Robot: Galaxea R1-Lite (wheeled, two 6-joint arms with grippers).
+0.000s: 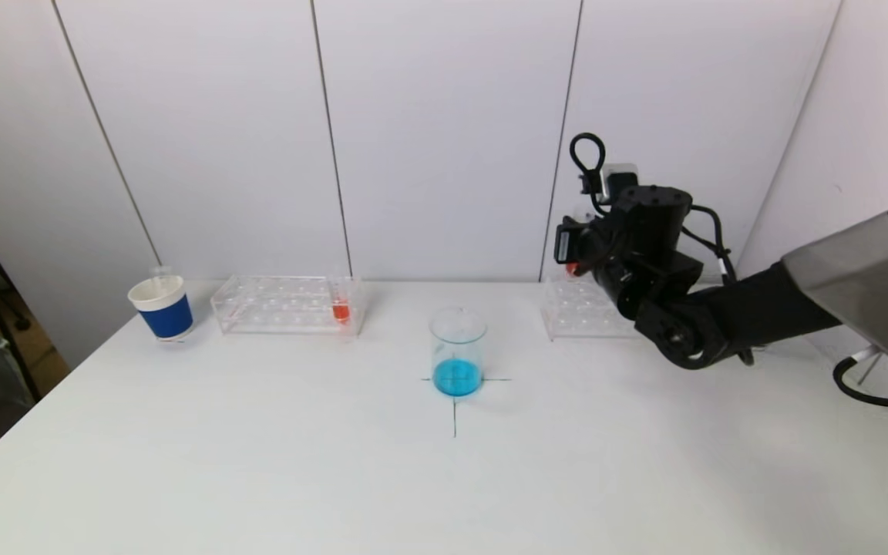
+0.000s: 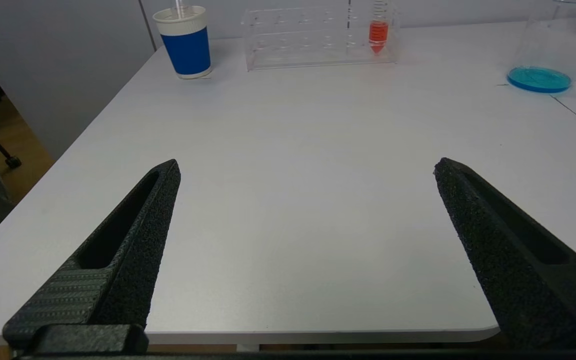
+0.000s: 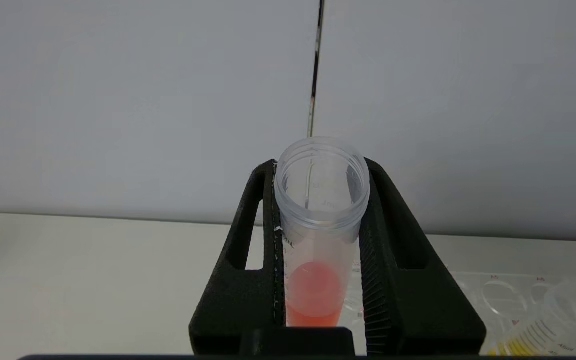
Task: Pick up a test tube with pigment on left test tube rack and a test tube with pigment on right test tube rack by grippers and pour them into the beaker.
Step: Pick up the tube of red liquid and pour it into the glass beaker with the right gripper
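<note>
We see 1 cup (image 1: pixel 162 307) at the table's (image 1: pixel 259 462) far left, a clear tube standing in it, with the left rack (image 1: pixel 287 305) just beside it. That rack holds 1 tube (image 1: pixel 341 302) of orange pigment at its right end. The beaker (image 1: pixel 457 351), with blue liquid at its bottom, stands between the 2 racks on a drawn cross. Our right gripper (image 3: pixel 318 240) is clamped on 1 tube (image 3: pixel 318 250) of orange pigment, lifted upright above the right rack (image 1: pixel 583 312), which its arm partly hides. 1 more tube (image 3: pixel 543 335), yellow, sits in that rack. Our left gripper (image 2: pixel 308 200) hangs over the table's near edge, jaws spread wide, holding nothing.
</note>
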